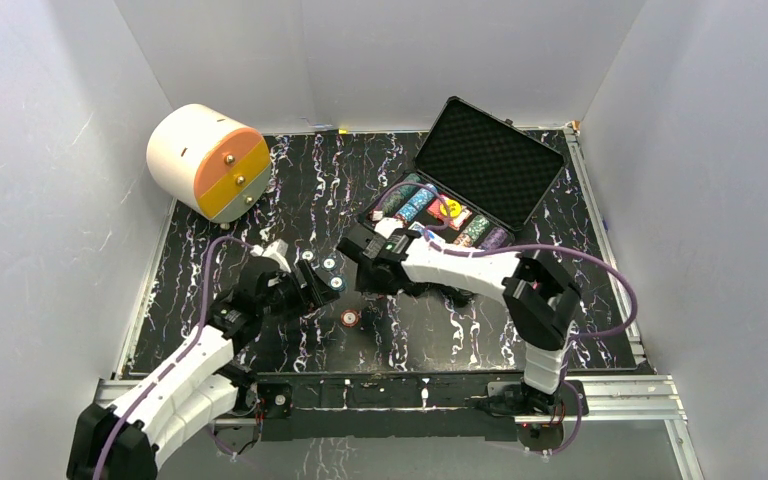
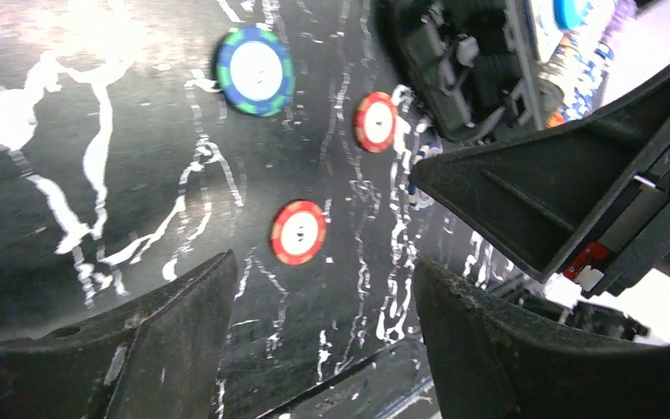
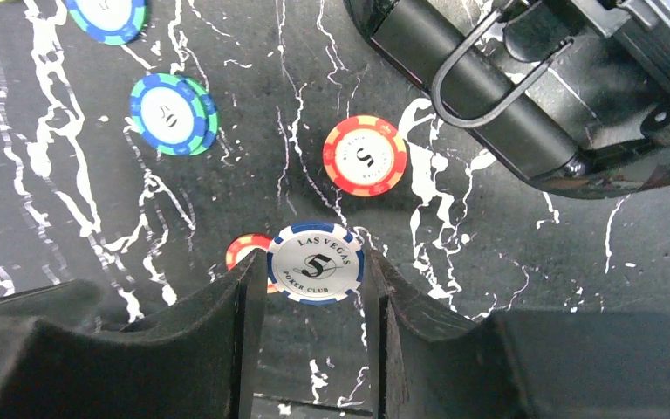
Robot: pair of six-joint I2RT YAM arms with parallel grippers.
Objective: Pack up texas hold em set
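The black case (image 1: 480,165) lies open at the back right, with rows of coloured chips (image 1: 430,212) in its foam tray. My right gripper (image 3: 314,259) is shut on a white-and-blue "5" chip (image 3: 316,271), held by its edges. A red chip (image 3: 246,249) peeks out behind its left finger. Further ahead lie another red chip (image 3: 365,155) and a green-and-blue chip (image 3: 174,113). My left gripper (image 2: 323,262) is open and holds nothing. A red chip (image 2: 297,232) lies just ahead of it. A second red chip (image 2: 375,121) and a green-and-blue one (image 2: 254,71) lie beyond.
A white-and-orange round drawer unit (image 1: 205,160) stands at the back left. The two grippers (image 1: 322,285) (image 1: 362,268) are close together mid-table, with loose chips (image 1: 329,264) between them. White walls surround the black marbled table (image 1: 260,190); a metal rail (image 1: 460,385) runs along the near edge.
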